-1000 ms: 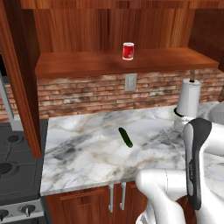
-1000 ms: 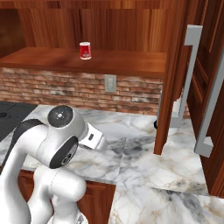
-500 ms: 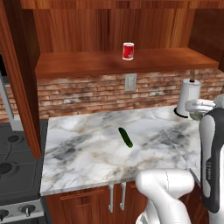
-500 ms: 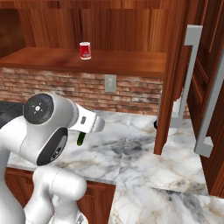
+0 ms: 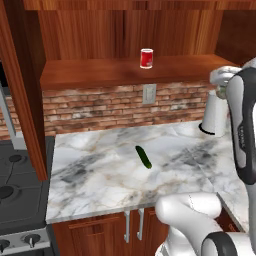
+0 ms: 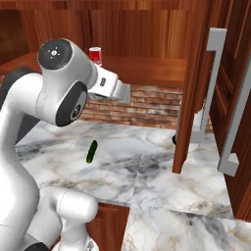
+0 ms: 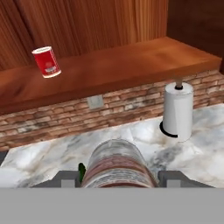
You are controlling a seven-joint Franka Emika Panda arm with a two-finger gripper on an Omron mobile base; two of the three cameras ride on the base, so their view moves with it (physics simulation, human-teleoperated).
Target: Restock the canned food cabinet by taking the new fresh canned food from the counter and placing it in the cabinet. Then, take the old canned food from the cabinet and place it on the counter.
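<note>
Two cans for you, new fresh canned food (image 7: 117, 165) clamped in your gripper (image 7: 118, 178), old canned food (image 7: 47, 62) ahead upper-left on the cabinet (image 7: 131, 61) shelf

The can (image 7: 117, 165) clamped in the claw (image 7: 117, 178) wears a cream label crossed by a dark red band, with a silvery rim facing the camera. Up and to the claw's left, the other can (image 7: 47, 62) is bright red with a pale top (a faint whitish patch on its label), standing on the reddish-brown wooden shelf (image 7: 122, 65) above a backsplash of red-brown brick (image 7: 65, 117). Below the claw, the worktop (image 5: 110, 175) is white marble with grey and tan veins and carries a dark green cucumber (image 5: 143, 156), while to the claw's right the paper towel roll (image 7: 177, 109) is plain white on a black base.
</note>
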